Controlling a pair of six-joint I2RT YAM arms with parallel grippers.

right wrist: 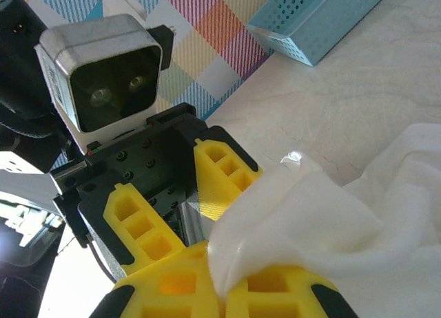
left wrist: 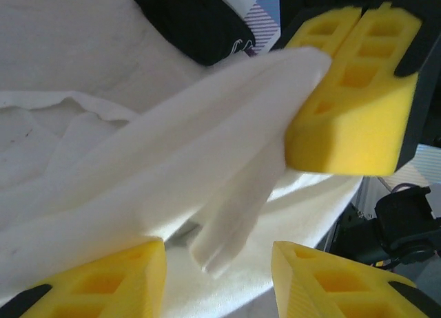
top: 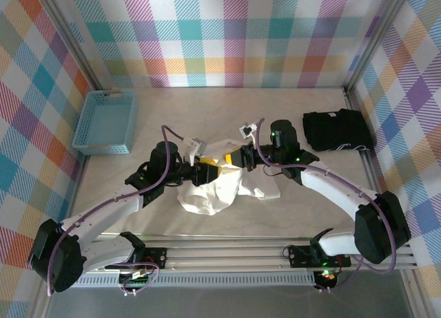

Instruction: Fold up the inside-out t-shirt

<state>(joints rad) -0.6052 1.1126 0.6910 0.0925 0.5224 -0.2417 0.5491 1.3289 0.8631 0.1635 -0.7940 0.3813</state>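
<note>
Overhead, from the top camera: inside-out t-shirt, white, bunched in a heap at mid-table, just ahead of the arm bases; left gripper and right gripper nose to nose above its far edge; blue basket far left, black folded garment far right, both well apart from the heap.

Added by the left wrist view: right gripper's yellow fingers pressed together on a raised ridge of the cloth; left gripper's own pair spread wide, a loose strip hanging in the gap, clamped by neither.

Added by the right wrist view: a fold pinched tight at the right fingertips; opposite, left wrist camera above parted fingers.

Lie of the shirt: heap longest left to right across the table; pinched ridge rising from it toward the right gripper.

Setting: pale, faintly marbled tabletop; pastel plaid walls on three sides; aluminium rail along the near edge.
</note>
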